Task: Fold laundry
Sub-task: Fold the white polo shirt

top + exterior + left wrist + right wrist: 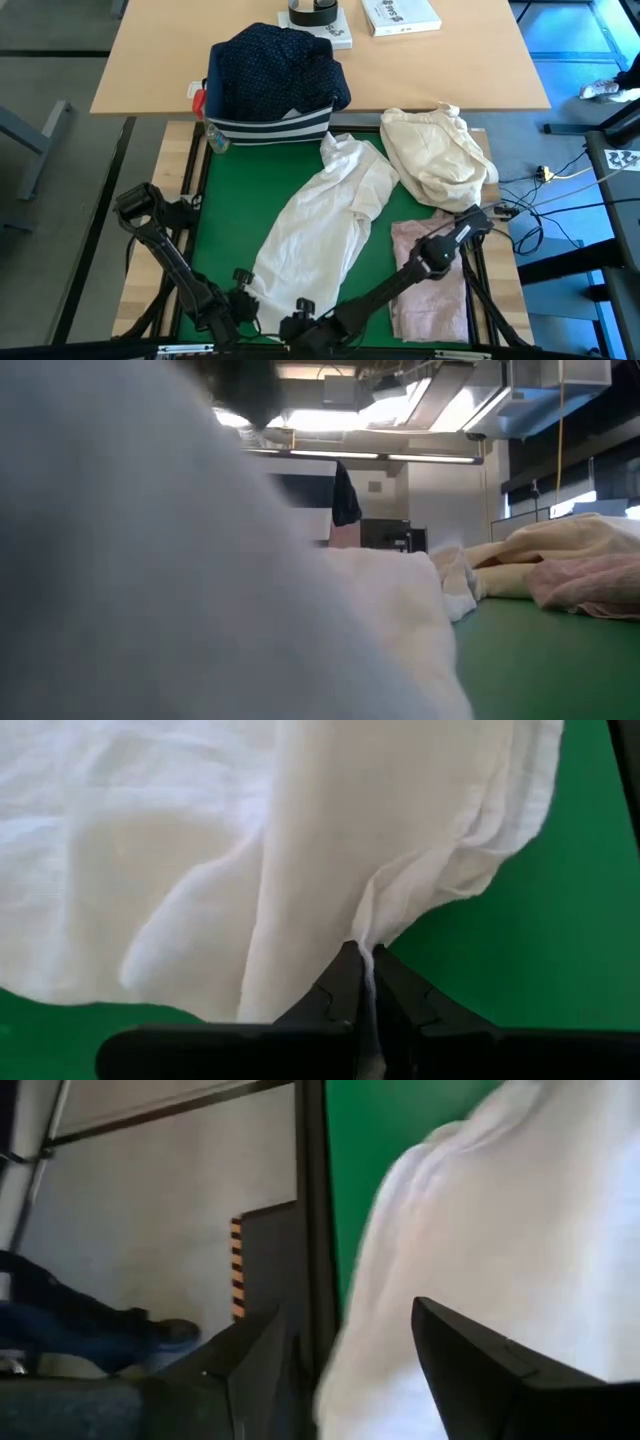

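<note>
A: White shirt (325, 215) covers about the left half of the low view, right up against the lens. Where's it sit?

B: Middle of the green desk (225, 215), long axis running from the near edge diagonally up toward the far right corner. Hem end is at the near edge, by both grippers.

A: Left gripper (365, 982)?

B: Jaws clenched on the shirt's hem, a thin fold of cloth pinched between them; the rest of the shirt spreads away ahead of the jaws.

A: Right gripper (345, 1365)?

B: Near edge too, just beside the left one. Jaws released, standing apart, with shirt cloth bulging between and past them. Not gripping anything that I can see.

A: Other laundry?

B: Pink top (430, 280) flat at the near right corner, under the right arm. Navy dotted shirt (275, 65) heaped in the striped bin (270, 128) at the far edge. Beige bundle (435, 150) far right.

A: Which arm's nearer?

B: Both at the hem. Probably the right needs a fresh hold on it before any fold.
</note>
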